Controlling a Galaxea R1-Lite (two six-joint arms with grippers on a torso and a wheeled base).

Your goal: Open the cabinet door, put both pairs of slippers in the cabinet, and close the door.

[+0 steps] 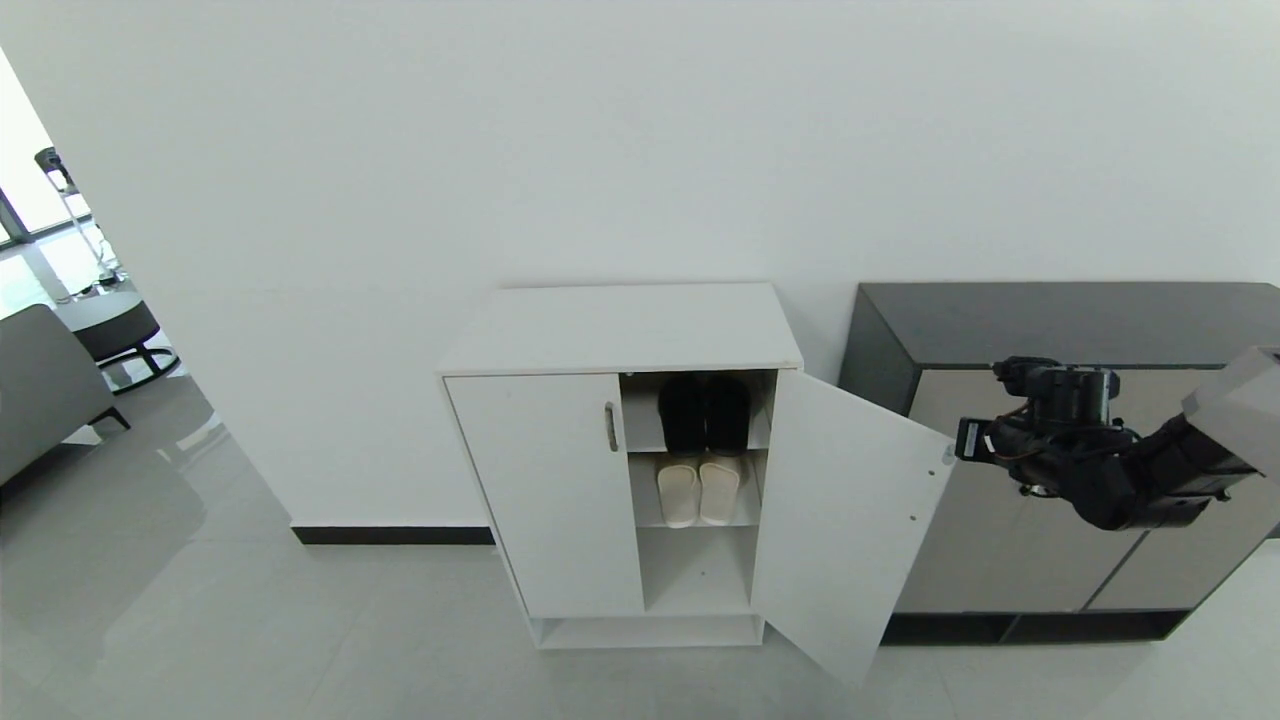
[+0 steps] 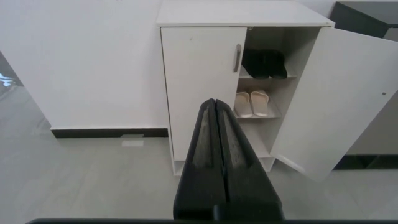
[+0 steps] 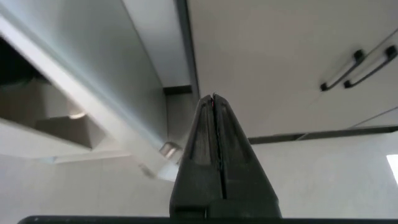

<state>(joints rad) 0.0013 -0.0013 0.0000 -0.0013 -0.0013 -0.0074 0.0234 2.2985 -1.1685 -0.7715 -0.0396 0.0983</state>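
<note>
The white cabinet (image 1: 620, 330) stands against the wall with its right door (image 1: 850, 510) swung wide open and its left door (image 1: 550, 490) closed. Black slippers (image 1: 704, 413) rest on the top shelf and beige slippers (image 1: 698, 490) on the shelf below. My right gripper (image 1: 968, 440) is shut and empty, right at the open door's outer edge. In the right wrist view the right gripper (image 3: 213, 98) points past the door edge (image 3: 93, 106). The left gripper (image 2: 215, 102) is shut and empty, facing the cabinet from a distance, where the black slippers (image 2: 264, 63) and beige slippers (image 2: 252, 103) show inside.
A dark sideboard (image 1: 1050, 320) with plain beige-grey fronts stands right of the cabinet, close behind the open door. A grey sofa (image 1: 40, 390) and a round table (image 1: 110, 325) are far left. Open tiled floor (image 1: 300, 620) lies in front.
</note>
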